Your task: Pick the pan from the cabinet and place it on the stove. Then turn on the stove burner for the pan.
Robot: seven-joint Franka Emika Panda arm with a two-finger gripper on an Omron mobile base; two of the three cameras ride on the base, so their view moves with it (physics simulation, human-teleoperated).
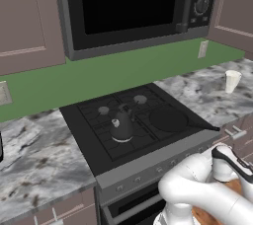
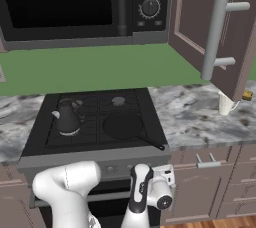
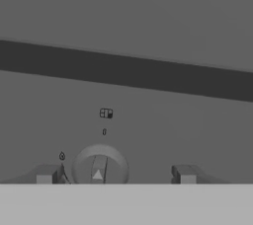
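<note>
The black pan [image 1: 168, 119] [image 2: 122, 124] lies flat on the front right burner of the stove [image 1: 87, 141] [image 2: 45, 142], its thin handle pointing toward the counter on the right. The cabinet [image 2: 197, 19] stands with its door swung open at the upper right. Low in front of the stove, my gripper [image 3: 116, 174] faces the grey knob strip [image 1: 163, 159]. It is open, with a round knob [image 3: 100, 167] between the two fingertips [image 3: 47, 173], nearer the left one and touching neither.
A small dark kettle [image 1: 121, 126] [image 2: 67, 119] sits on the front left burner. A white mug [image 1: 232, 81] [image 2: 225, 104] stands on the marble counter to the right. The black microwave [image 1: 133, 7] [image 2: 75, 2] hangs above the stove. Drawers [image 2: 207, 172] sit below the counter.
</note>
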